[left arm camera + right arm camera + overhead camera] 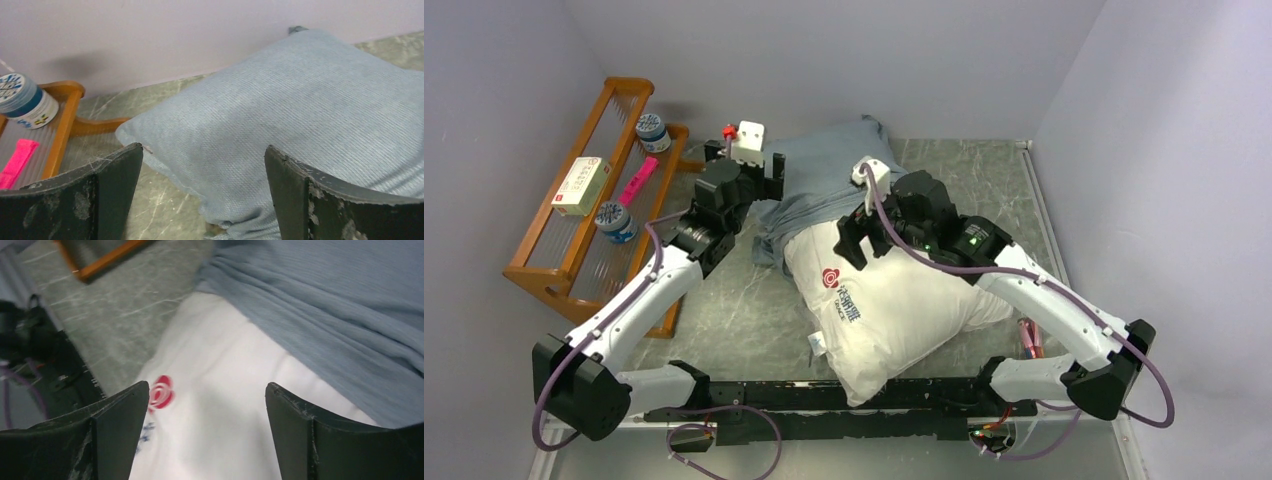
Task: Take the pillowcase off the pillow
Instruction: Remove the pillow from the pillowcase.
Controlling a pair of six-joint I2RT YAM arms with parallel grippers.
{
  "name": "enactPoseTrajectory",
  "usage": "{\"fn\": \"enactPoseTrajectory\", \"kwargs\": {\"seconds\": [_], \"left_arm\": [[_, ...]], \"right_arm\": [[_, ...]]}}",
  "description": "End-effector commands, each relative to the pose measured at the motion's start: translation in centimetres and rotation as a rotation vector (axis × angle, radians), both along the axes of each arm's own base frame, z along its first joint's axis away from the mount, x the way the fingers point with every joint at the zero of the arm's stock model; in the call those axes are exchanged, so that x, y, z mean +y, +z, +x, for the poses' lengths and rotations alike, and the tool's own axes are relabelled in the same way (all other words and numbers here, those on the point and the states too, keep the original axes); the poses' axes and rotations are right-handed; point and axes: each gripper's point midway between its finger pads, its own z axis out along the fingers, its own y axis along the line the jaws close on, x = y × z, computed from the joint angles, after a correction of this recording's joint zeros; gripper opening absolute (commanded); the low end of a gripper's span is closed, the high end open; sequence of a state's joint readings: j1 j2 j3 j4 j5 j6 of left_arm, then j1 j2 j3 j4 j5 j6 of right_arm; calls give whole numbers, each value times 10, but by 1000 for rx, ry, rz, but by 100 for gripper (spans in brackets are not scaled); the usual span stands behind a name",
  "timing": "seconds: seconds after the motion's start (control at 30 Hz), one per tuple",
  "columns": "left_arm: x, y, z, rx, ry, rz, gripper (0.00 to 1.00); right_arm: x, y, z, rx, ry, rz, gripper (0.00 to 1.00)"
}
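Observation:
The grey-blue pillowcase [829, 175] is bunched over the far end of the white pillow [904, 310]. The pillow's bare near part, with a red flower logo [831, 278], reaches the table's front edge. My left gripper [774, 175] stands open at the pillowcase's left corner. In the left wrist view that gripper [204, 149] frames the cloth [280, 100] with nothing between its fingers. My right gripper [864, 248] hovers open over the pillow just below the cloth's bunched edge. The right wrist view shows white pillow [220, 410] between its fingers [206, 386], with the pillowcase [340, 300] beyond.
A wooden rack [554, 270] stands at the left, close beside the left arm. It holds two blue-lidded jars [22, 102], a box [582, 185] and a pink item [17, 157]. Walls close in the back and right. A small pink object [1026, 335] lies by the right arm.

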State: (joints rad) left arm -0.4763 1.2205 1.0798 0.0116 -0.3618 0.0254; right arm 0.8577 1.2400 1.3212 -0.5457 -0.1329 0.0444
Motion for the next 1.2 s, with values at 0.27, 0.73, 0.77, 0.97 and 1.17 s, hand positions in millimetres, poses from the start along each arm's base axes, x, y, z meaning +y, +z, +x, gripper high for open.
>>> {"fn": "enactPoseTrajectory", "kwargs": {"seconds": [0.27, 0.73, 0.77, 0.97, 1.17], "left_arm": [[-43, 41, -32, -142, -283, -27, 96], [-78, 38, -51, -147, -432, 19, 96], [-80, 37, -52, -146, -442, 19, 96], [-90, 34, -55, -139, -478, 23, 96], [-100, 30, -58, -125, -522, 17, 96]], "right_arm": [[-125, 1, 93, 5, -506, 91, 100], [-199, -63, 117, 333, -780, 449, 100], [-199, -66, 116, 347, -779, 467, 100], [-190, -85, 110, 429, -734, 533, 100], [-161, -101, 92, 558, -547, 586, 99]]}}
